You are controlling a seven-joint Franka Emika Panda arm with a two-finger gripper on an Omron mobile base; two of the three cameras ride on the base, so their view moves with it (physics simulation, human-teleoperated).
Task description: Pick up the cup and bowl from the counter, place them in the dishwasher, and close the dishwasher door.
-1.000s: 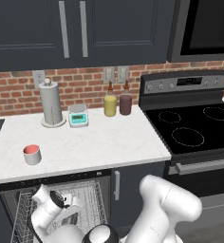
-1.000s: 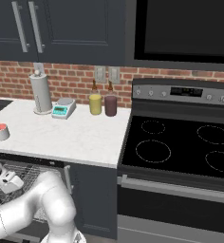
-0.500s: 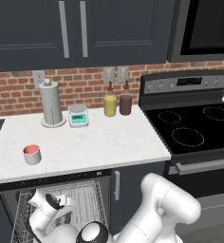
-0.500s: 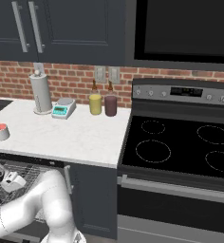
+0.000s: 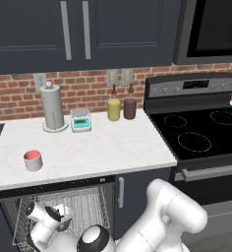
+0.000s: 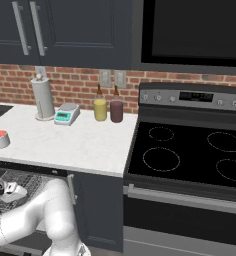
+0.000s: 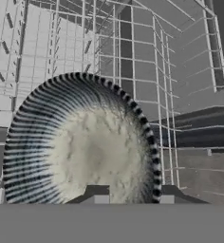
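While the claw point(image 7: 131, 194) hangs low in the dishwasher point(image 5: 64, 209), its tips sit a bit apart at the rim of the bowl point(image 7: 80, 149), which lies over the wire rack point(image 7: 180, 71); can't tell if it's pinched or let go. Bowl looks stiff, light and slick, so I'd grab the rim. The cup point(image 5: 33, 160) sits on the counter point(image 5: 103, 150): rigid, small, easy to squeeze across its sides.
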